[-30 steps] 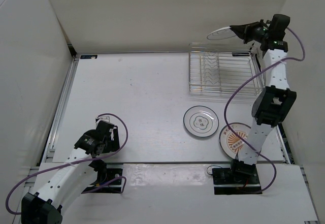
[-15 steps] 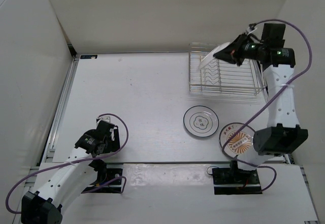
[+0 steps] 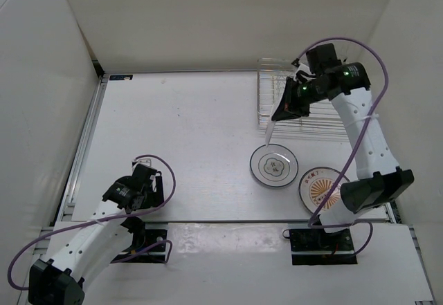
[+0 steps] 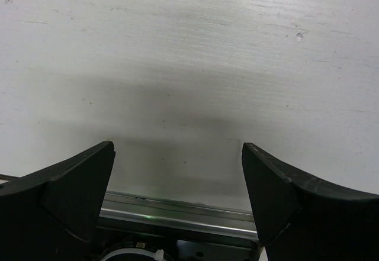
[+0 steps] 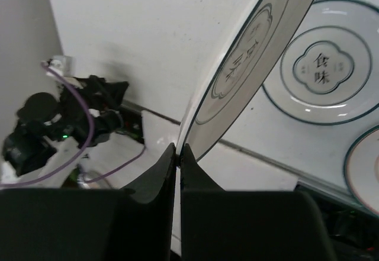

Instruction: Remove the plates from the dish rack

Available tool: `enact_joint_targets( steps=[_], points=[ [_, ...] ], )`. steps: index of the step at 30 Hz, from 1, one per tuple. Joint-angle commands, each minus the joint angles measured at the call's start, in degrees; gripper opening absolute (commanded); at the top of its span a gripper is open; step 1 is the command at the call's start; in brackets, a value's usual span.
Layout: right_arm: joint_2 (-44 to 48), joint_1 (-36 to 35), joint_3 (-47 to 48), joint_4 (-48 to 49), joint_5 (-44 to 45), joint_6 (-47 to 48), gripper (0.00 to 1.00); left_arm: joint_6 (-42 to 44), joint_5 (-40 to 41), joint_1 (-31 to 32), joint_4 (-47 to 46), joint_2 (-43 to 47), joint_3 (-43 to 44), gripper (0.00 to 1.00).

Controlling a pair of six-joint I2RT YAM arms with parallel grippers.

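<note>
Right gripper [image 5: 179, 150], jaws clamped on the rim of the tilted plate [image 5: 254, 54], is holding it airborne at the rack's [image 3: 325, 125] 7 o'clock corner, just 12 o'clock of the flat plate [image 3: 274, 164]; probably best levelling it and lowering slowly before opening.

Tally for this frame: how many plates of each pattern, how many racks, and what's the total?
Dark-ringed plates: 2 (flat plate; held plate in the right pincer)
Orange sunburst plate: 1
Dish rack: 1
Total: 4
</note>
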State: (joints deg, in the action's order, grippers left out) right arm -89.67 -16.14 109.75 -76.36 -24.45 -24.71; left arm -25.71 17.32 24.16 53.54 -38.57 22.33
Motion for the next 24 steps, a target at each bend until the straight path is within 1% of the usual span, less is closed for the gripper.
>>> enact_joint_targets(
  steps=[1, 3, 5, 8, 11, 14, 16, 17, 18, 24],
  points=[
    [-2.4, -4.7, 3.3, -16.5, 7.2, 4.7, 0.00, 0.1, 0.0, 0.8, -0.5, 0.0, 0.6, 1.00],
    [-2.7, -7.6, 2.7, -16.2, 10.7, 4.1, 0.00, -0.2, 0.6, 1.9, -0.5, 0.3, 0.5, 1.00],
    [-4.5, -11.0, 2.9, -17.9, 13.4, 3.0, 0.00, -0.4, 0.9, 2.7, -0.3, 0.5, 0.6, 1.00],
    [-6.7, -15.1, 1.7, -18.4, 14.2, 2.0, 0.00, -0.7, 1.8, 3.9, -0.1, 1.2, 0.4, 1.00],
    [-8.1, -19.0, 1.5, -18.5, 17.0, 1.9, 0.00, -0.9, 2.5, 4.6, 0.2, 1.6, 0.4, 1.00],
    [-8.8, -20.5, -0.9, -18.5, 23.4, 0.2, 0.00, -1.0, 2.7, 5.0, 0.2, 2.0, 0.4, 1.00],
    [-8.8, -21.2, -4.0, -18.5, 24.2, -0.3, 0.00, -1.2, 2.8, 5.1, 0.2, 1.9, 0.3, 1.00],
    [-8.5, -21.8, -5.4, -18.4, 28.2, -0.3, 0.00, -1.2, 3.0, 5.1, 0.2, 1.9, 0.4, 1.00],
    [-7.9, -22.1, -6.5, -18.5, 30.1, -1.2, 0.00, -1.2, 3.0, 5.2, 0.2, 1.8, 0.4, 1.00],
    [-5.9, -24.4, -11.7, -18.5, 40.2, -0.5, 0.00, -1.6, 3.4, 5.2, 0.4, 1.9, 0.6, 1.00]
  ],
)
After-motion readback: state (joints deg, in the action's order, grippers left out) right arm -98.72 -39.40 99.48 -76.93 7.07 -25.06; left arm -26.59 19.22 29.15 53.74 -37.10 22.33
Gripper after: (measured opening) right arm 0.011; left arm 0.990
